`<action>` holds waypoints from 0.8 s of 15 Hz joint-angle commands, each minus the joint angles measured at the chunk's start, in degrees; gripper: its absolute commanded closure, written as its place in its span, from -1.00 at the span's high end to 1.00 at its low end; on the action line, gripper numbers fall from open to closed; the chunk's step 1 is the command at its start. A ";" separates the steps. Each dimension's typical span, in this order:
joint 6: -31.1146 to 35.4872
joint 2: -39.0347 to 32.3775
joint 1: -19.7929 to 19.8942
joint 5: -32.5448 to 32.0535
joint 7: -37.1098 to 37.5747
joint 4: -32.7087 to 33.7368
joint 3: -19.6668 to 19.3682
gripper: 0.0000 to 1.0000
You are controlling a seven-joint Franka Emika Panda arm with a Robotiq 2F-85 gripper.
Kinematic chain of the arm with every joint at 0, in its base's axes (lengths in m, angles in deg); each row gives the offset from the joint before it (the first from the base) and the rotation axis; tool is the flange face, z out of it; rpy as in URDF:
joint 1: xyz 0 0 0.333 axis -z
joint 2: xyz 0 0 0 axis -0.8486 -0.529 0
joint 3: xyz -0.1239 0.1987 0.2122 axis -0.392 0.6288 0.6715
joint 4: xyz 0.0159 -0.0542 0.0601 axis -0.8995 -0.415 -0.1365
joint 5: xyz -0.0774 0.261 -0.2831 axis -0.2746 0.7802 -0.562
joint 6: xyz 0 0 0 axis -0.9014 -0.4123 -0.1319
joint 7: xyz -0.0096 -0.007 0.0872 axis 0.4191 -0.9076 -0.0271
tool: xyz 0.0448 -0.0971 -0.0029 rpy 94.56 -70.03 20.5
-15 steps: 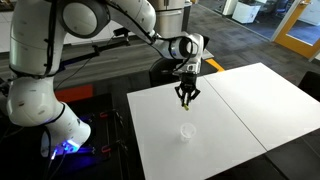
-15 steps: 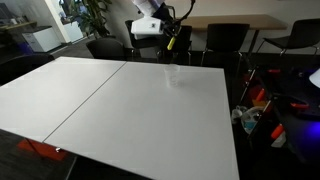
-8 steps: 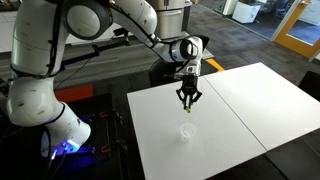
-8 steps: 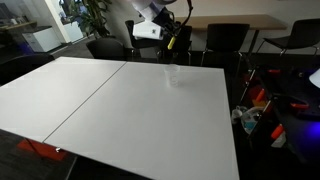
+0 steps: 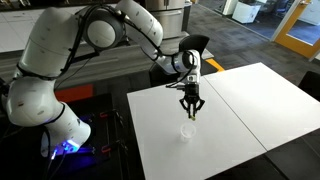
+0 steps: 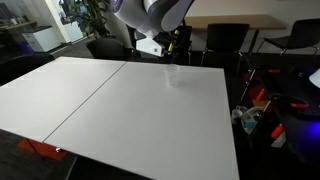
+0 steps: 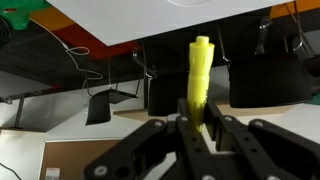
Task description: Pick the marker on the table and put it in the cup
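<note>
My gripper (image 5: 190, 110) is shut on the yellow-green marker (image 7: 198, 80), which stands upright between the fingers in the wrist view. The marker's tip shows below the fingers in an exterior view (image 5: 191, 115). I hold it in the air just above the clear plastic cup (image 5: 187, 130), which stands on the white table (image 5: 230, 130) near its front edge. In an exterior view the cup (image 6: 173, 75) sits at the table's far edge, with the gripper (image 6: 172, 42) above it. The cup's rim (image 7: 210, 3) shows at the top of the wrist view.
A seam (image 5: 232, 112) splits the table into two panels. Dark office chairs (image 6: 225, 40) stand behind the table's far edge. Cables and clutter (image 6: 262, 110) lie on the floor beside the table. The arm's base (image 5: 40, 110) stands off the table's side.
The arm has lowered and moved the gripper with the marker closer to the cup; the wrist now hangs more directly over it. The cup has not moved.
</note>
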 commanded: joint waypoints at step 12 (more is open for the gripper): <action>-5.98 -10.66 0.89 -2.30 -1.47 7.10 1.00 -0.90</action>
